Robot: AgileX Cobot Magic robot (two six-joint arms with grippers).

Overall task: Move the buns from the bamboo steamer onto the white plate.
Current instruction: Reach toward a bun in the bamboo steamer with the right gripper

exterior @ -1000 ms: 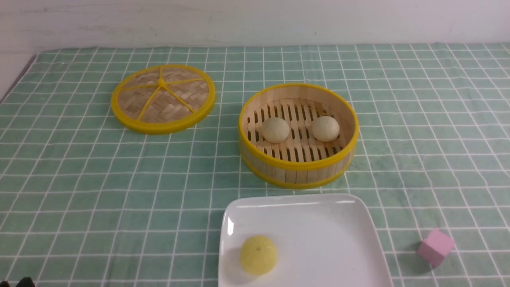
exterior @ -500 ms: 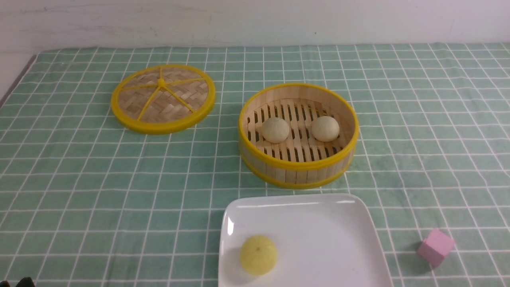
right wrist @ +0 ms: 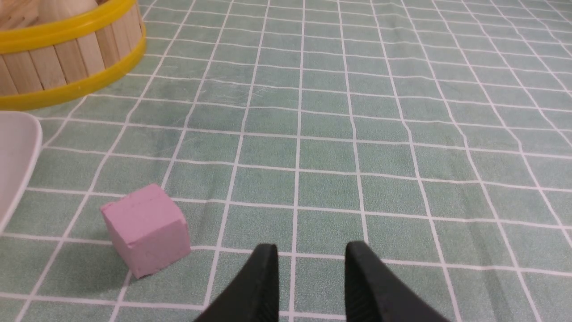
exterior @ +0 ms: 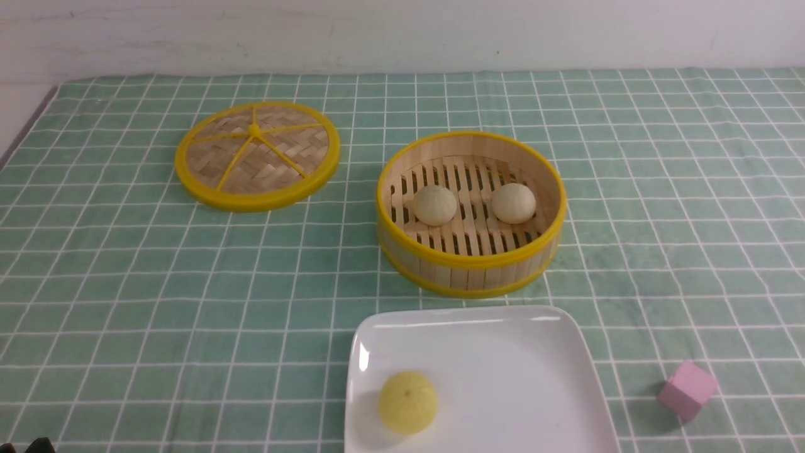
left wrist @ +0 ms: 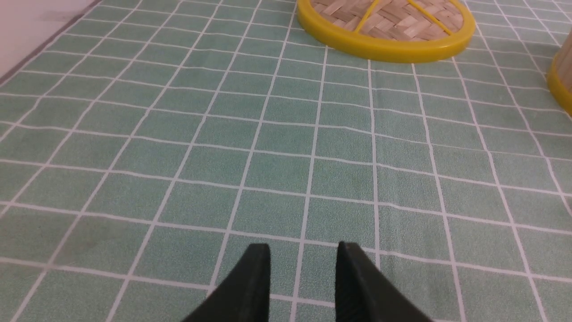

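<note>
left gripper (left wrist: 303, 247) partly spread, holding nothing, right gripper (right wrist: 311, 246) partly spread, holding nothing

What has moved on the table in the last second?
Nothing visibly changed. The left bun and right bun still lie in the bamboo steamer, the yellow bun on the white plate; the lid and pink cube are unmoved. The left gripper and right gripper are open, holding nothing.

Left pincer (left wrist: 303, 246) and right pincer (right wrist: 311, 245) — matte black, tapering fingers (left wrist: 254, 286).
</note>
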